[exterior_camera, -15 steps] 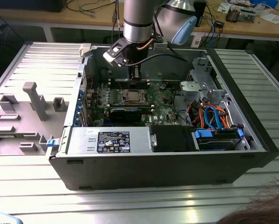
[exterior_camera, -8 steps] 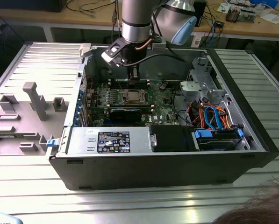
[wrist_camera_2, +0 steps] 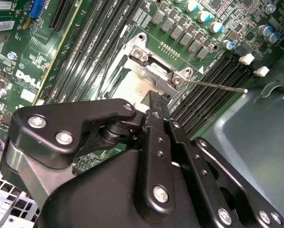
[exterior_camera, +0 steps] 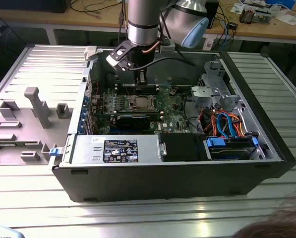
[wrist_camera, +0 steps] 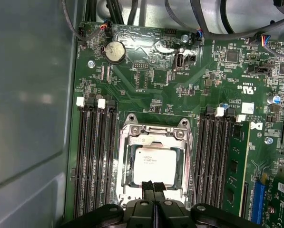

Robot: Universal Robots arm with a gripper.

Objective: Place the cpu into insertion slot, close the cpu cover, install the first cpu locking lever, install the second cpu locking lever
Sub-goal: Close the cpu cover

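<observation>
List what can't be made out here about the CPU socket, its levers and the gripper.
1. First wrist view: the gripper hides the cpu cover's near edge, so contact cannot be told.
2. Second wrist view: the gripper's body hides much of the cover and the place where the locking lever hooks.
3. Exterior view: the insertion slot is too small to show how the levers sit.

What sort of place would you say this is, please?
Probably a robotics or electronics lab: an opened computer case sits on a slotted aluminium table, with a cable-strewn workbench beyond it.
</observation>
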